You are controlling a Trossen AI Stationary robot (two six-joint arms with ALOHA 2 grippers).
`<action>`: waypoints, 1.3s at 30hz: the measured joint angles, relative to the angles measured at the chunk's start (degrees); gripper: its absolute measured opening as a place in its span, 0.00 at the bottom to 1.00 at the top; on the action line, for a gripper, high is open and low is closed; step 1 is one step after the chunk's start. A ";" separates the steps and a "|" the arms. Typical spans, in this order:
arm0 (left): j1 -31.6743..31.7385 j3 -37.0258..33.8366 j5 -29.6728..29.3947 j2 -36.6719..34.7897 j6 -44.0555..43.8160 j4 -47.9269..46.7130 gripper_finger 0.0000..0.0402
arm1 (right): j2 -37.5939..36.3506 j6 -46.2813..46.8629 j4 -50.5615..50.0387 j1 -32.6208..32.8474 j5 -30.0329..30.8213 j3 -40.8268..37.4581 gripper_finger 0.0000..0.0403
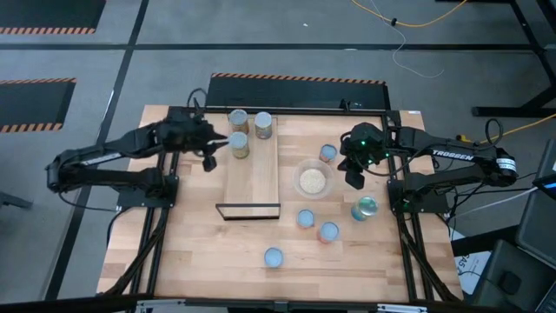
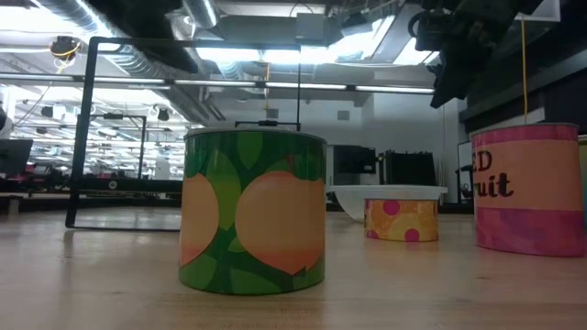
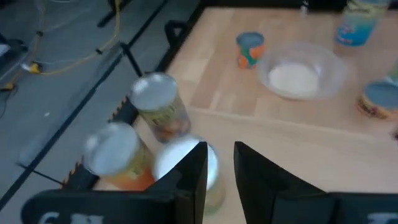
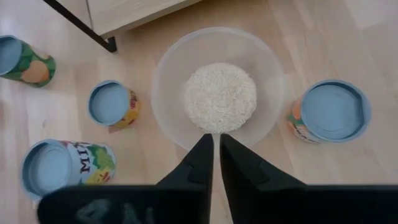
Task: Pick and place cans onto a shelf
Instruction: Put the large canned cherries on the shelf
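Observation:
The shelf (image 1: 252,178) is a long light-wood board with a thin black frame at its near end. Three cans stand upright on its far end (image 1: 237,119) (image 1: 262,124) (image 1: 240,144). My left gripper (image 1: 211,153) hovers just left of the nearest of them (image 3: 211,163); it is open, with nothing between its fingers (image 3: 221,168). My right gripper (image 4: 216,149) is shut and empty, hanging just right of the clear bowl (image 4: 219,93). Several more cans are on the tabletop, one (image 1: 327,154) beyond the bowl and others (image 1: 305,218) (image 1: 274,256) nearer.
The clear bowl (image 1: 313,181) of beige grains sits right of the shelf. A can (image 1: 365,208) stands upright near the right arm's base. In the low view a green can (image 2: 254,211) stands close in front, with the shelf's black frame (image 2: 92,137) behind it.

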 joint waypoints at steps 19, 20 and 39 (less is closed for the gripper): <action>-5.71 -21.59 0.03 -13.33 -4.19 13.83 0.18 | -0.04 4.46 -8.50 1.68 -13.21 6.55 0.37; -5.71 -21.77 0.02 -13.33 -4.26 13.86 0.18 | -0.04 5.95 -10.53 2.64 -14.19 6.98 0.37; -5.71 -23.21 0.23 -13.33 -4.50 15.70 0.18 | 0.00 32.79 -24.03 32.83 -2.65 2.82 0.35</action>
